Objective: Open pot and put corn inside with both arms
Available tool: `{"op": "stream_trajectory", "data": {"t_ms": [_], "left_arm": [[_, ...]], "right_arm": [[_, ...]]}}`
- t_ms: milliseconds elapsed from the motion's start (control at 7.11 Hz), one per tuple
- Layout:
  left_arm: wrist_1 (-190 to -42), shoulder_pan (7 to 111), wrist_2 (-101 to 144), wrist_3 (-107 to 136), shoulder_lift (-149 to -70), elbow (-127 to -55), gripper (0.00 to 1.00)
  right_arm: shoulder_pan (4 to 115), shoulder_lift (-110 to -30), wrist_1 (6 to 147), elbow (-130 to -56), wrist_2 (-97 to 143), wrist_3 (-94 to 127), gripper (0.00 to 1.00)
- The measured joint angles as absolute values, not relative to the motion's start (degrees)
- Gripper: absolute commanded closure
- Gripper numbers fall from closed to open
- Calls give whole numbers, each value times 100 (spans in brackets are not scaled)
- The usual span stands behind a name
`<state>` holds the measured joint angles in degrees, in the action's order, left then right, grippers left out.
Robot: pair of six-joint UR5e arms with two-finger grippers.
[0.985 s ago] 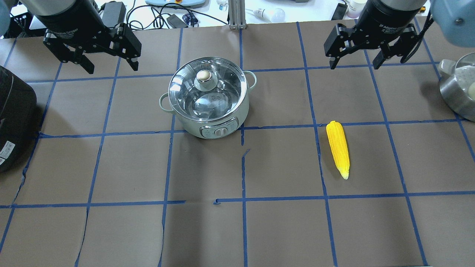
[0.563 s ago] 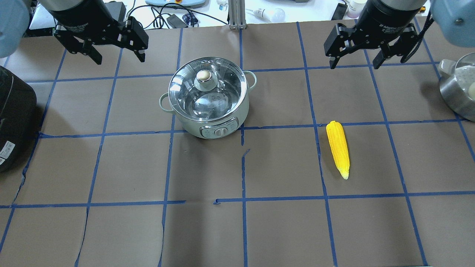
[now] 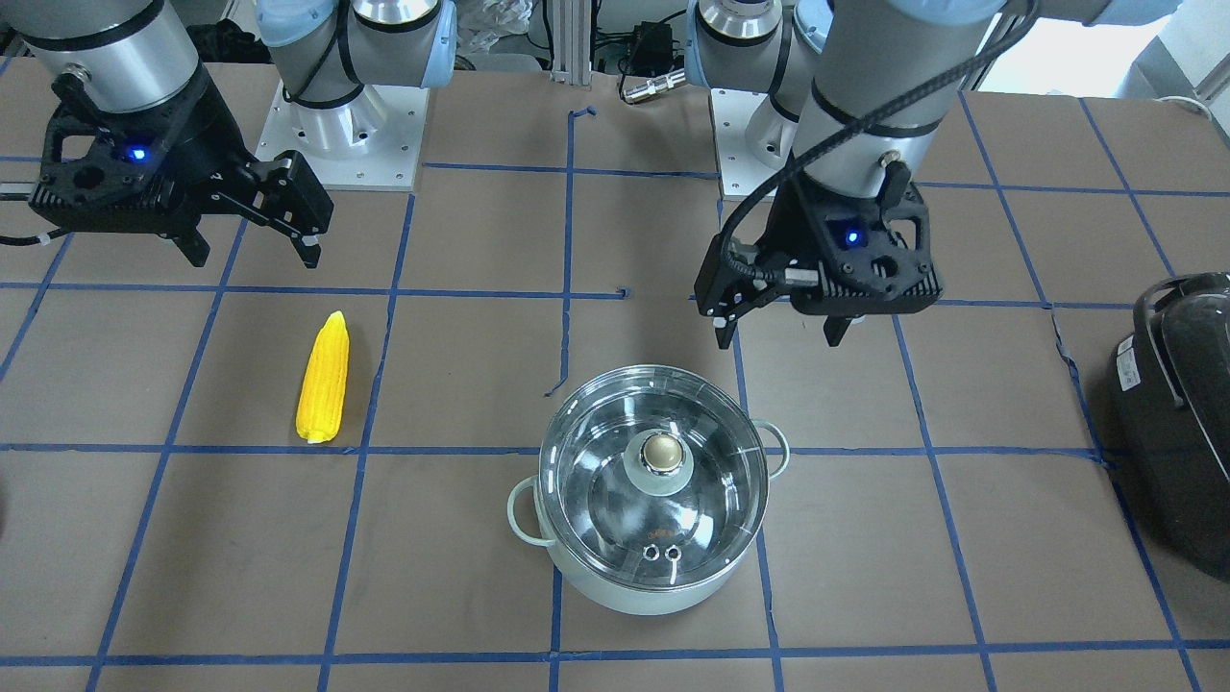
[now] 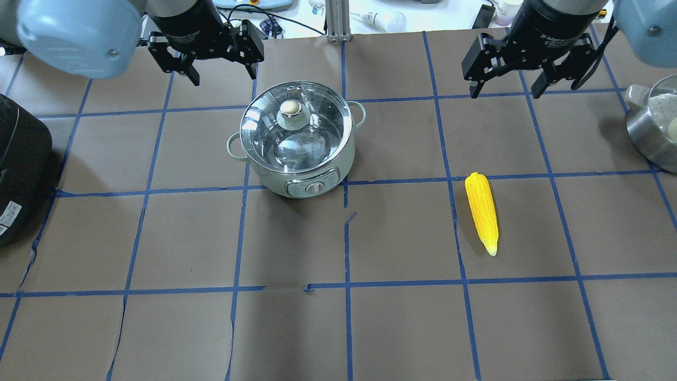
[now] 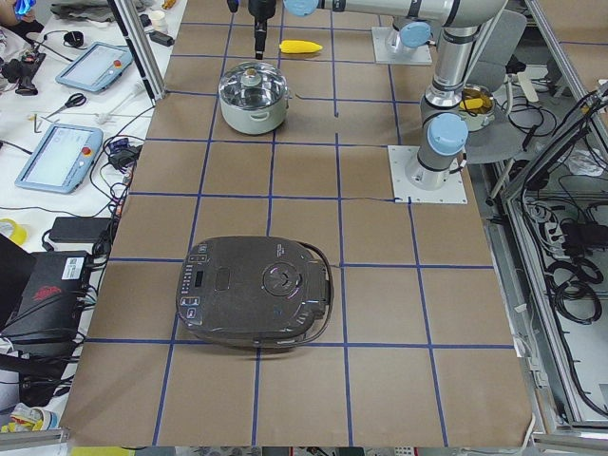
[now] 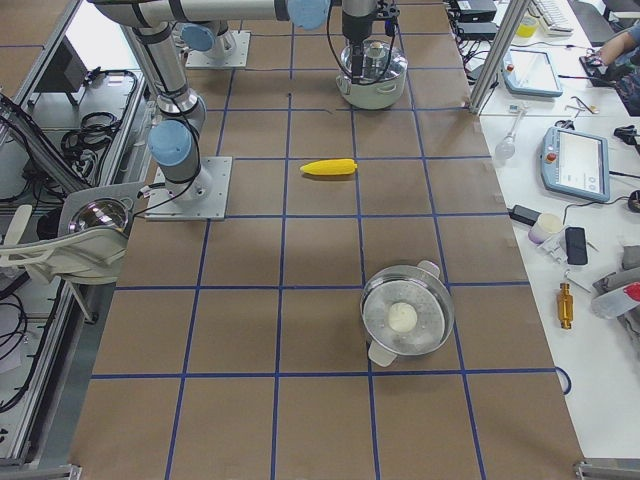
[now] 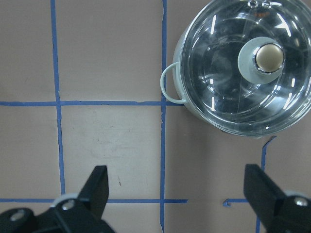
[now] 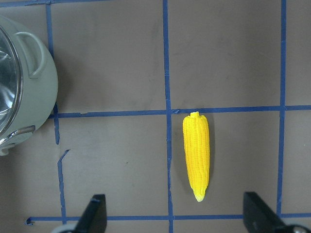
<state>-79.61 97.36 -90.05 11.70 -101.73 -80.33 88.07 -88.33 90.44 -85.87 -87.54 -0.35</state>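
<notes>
The pale mint-green pot (image 4: 344, 159) stands left of centre with its clear glass lid (image 4: 312, 143) on; the round knob (image 4: 290, 108) is on top. It also shows in the front view (image 3: 653, 596). The yellow corn (image 4: 482, 211) lies flat to the right, point toward the robot, and shows in the front view (image 3: 323, 378). My left gripper (image 4: 223, 74) is open and empty, in the air behind and left of the pot; its wrist view shows the lid (image 7: 218, 87) ahead. My right gripper (image 4: 505, 92) is open and empty, beyond the corn (image 8: 196, 155).
A large black appliance (image 4: 18, 169) sits at the table's left edge. A steel pot (image 4: 653, 132) stands at the right edge. Blue tape lines grid the brown table cover. Cables and devices lie beyond the far edge.
My left gripper has moved right and a little toward the far edge, closer to the pot. It stays open. The right gripper, pot and corn have not moved.
</notes>
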Motion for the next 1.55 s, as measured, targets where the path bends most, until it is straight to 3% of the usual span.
{"op": "stream_trajectory", "data": {"t_ms": [844,1548], "left_arm": [[-6840,9987,-8946,1377,-11312,-8034,2],[-6811,10110,-8939,1534,-11520,-8082,5]], "right_arm": [[8799,-8833,9033,-8587,-8729,-44,0],[8800,-8836,9008,-8583,-8742,-44,0]]}}
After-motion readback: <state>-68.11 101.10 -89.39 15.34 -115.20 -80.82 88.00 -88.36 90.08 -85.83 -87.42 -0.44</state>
